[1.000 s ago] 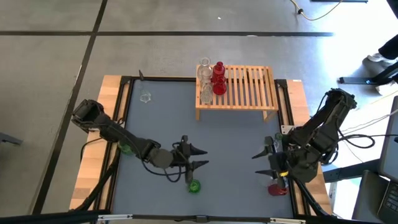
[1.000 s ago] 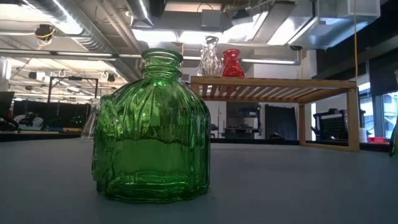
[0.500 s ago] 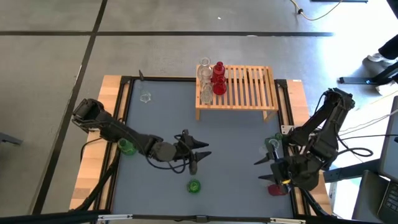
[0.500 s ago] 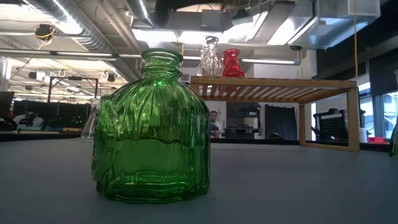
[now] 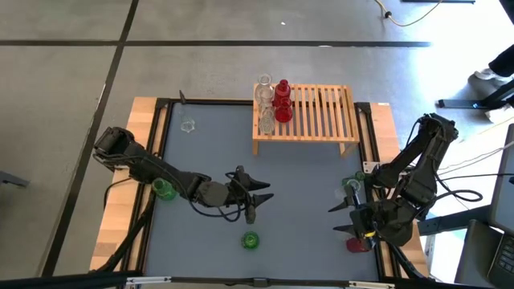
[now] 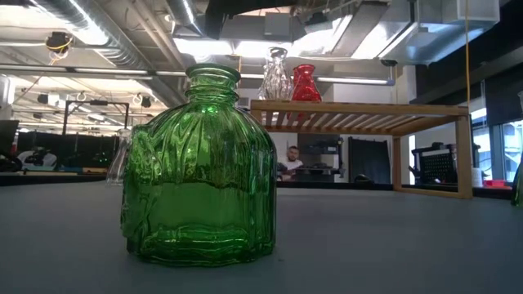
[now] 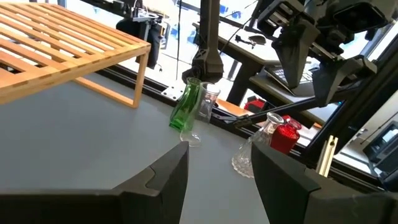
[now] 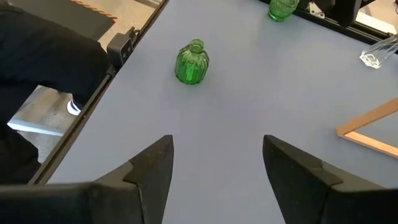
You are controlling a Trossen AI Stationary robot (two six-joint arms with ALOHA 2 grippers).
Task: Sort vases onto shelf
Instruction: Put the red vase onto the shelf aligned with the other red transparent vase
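Note:
The shelf [image 5: 309, 112] stands at the far middle of the table on short legs, with clear vases [image 5: 263, 98] and red vases [image 5: 282, 101] upright on its left end. A green vase [image 5: 250, 239] stands on the mat near the front edge and fills the low view [image 6: 200, 167]. My left gripper [image 5: 261, 194] hovers open just beyond it, pointing toward the table's right. My right gripper [image 5: 335, 221] hovers open at the near right, pointing left. Beside it are a green vase [image 7: 186, 106], a red vase [image 7: 286, 135] and two clear vases standing upright.
Another green vase [image 5: 164, 189] stands at the table's left edge, close to my left arm. A clear vase [image 5: 188, 126] rests at the far left of the mat. Bare grey mat [image 5: 305, 185] lies between the grippers and the shelf. A person shows in the room behind [image 6: 292, 155].
My left gripper has swung a little toward the far edge, away from the near green vase, and has rolled about its own axis. My right gripper has shifted slightly toward the near edge and sunk a little. No vase has moved.

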